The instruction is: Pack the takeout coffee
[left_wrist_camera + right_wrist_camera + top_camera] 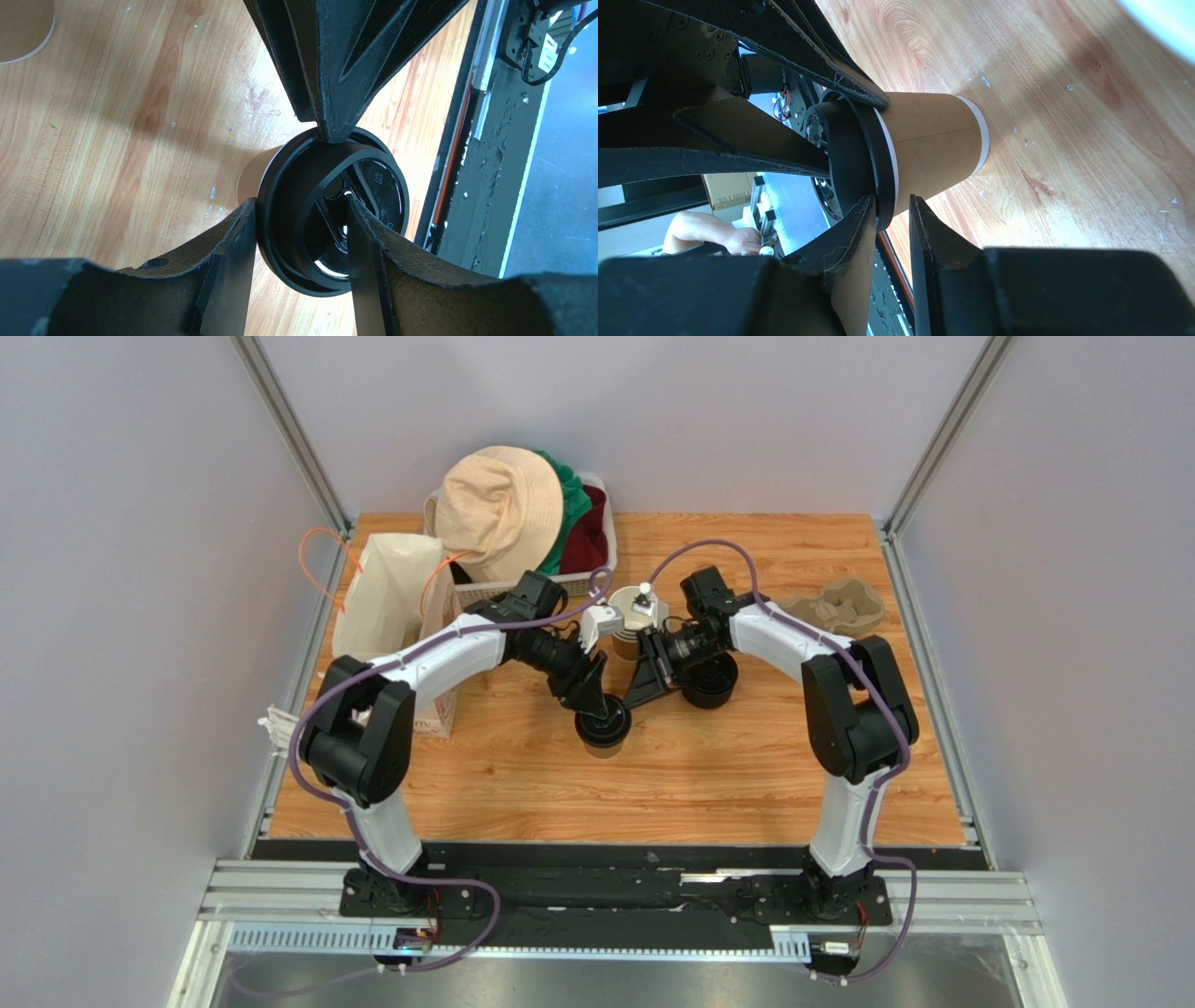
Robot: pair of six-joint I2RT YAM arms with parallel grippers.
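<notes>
The takeout coffee [603, 731] stands upright on the wooden table near its middle. Its kraft-brown side [934, 150] and black lid [868, 161] show in the right wrist view. My left gripper [603, 711] comes down on it from above. In the left wrist view it [298, 206] is shut on the lid [330, 210], one finger outside the rim and one in the lid's recess. My right gripper [650, 679] reaches in from the right. Its fingers [891, 201] stand nearly shut astride the lid's rim, one on top and one against the cup wall.
A stack of bare black lids [709, 683] sits just right of the cup. A stack of brown paper cups stands behind it. A basket [601, 546] with a beige hat [498, 504] is at the back, a paper bag [386, 602] at the left and a cardboard carrier [835, 605] at the right.
</notes>
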